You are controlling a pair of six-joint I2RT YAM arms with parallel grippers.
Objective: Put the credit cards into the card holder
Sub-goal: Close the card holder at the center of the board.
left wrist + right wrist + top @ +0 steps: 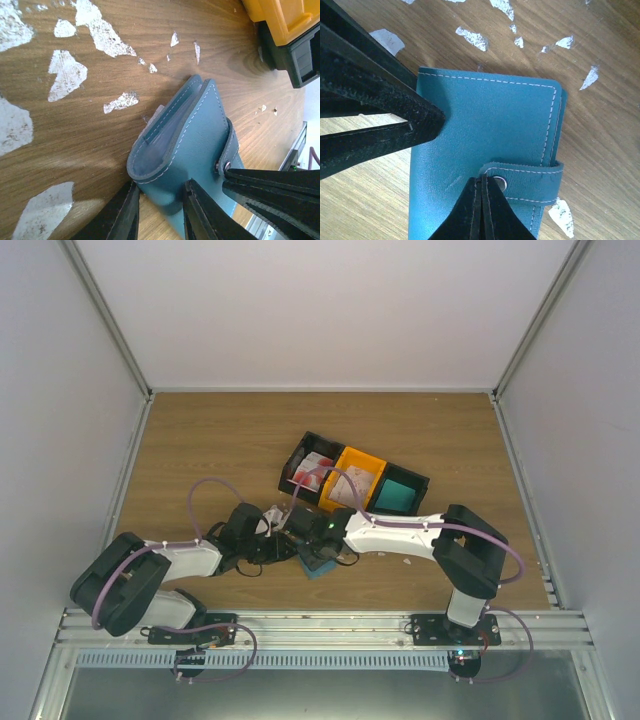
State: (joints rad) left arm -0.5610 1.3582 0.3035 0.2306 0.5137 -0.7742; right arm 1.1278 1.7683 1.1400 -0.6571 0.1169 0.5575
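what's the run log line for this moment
left gripper: clamps card holder | right gripper: shut, tips at snap strap | snap strap: fastened

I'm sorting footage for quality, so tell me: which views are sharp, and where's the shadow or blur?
Top view: even light, but the card holder is tiny and mostly hidden. Left wrist view: card holder sharp, own jaws dark and soft. Right wrist view: stitching crisp, jaws nearly black silhouettes.

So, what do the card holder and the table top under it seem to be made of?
The card holder looks like leather or imitation leather, matte teal-blue: fine grain, pale stitching along the edges, a metal-looking snap. The table top looks like wood-grain laminate, probably: white patches show where the brown layer has flaked off.
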